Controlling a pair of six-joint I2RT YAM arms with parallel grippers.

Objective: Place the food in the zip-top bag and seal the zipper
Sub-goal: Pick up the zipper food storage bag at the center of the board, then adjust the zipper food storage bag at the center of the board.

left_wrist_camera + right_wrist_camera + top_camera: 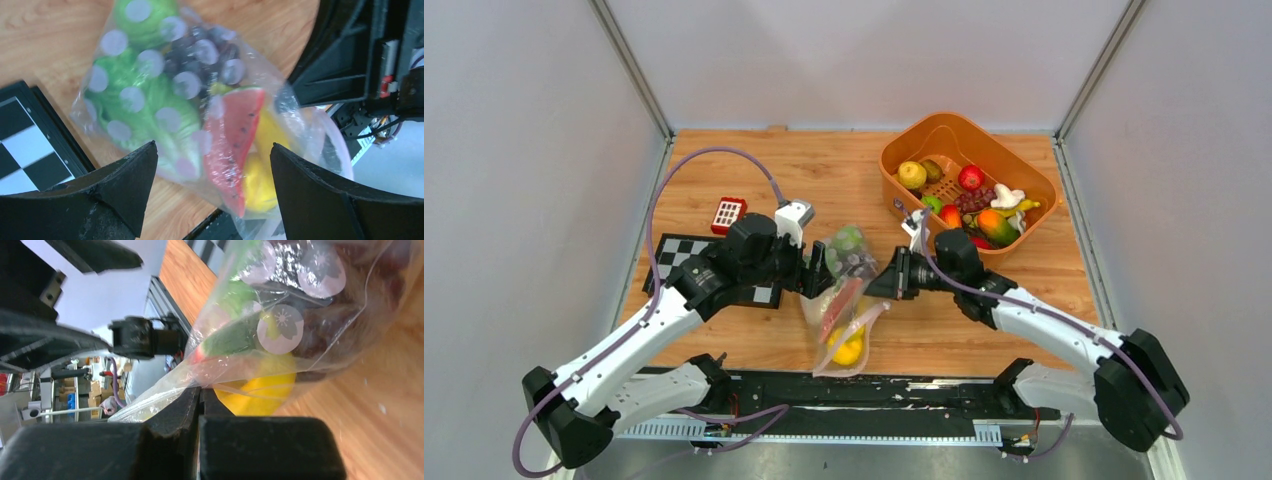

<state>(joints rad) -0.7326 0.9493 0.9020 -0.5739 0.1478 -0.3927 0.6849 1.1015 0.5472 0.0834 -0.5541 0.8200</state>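
Note:
The clear dotted zip-top bag (824,322) is held up over the table's middle, between my two grippers. Inside it are a green cabbage (849,240), purple grapes (861,262), a watermelon slice (839,303) and a yellow lemon (849,350). My left gripper (817,268) is open at the bag's left side; in the left wrist view its gripper (215,167) spans the bag (300,127) with both fingers apart from it. My right gripper (886,280) is shut on the bag's right edge; the right wrist view shows its gripper (200,392) pinching the plastic beside the pinkish zipper (225,372).
An orange basket (1014,165) at the back right holds several more toy fruits. A small red block with white buttons (728,213) and a checkerboard (674,255) lie at the left, partly under my left arm. A black rail (924,392) runs along the near edge.

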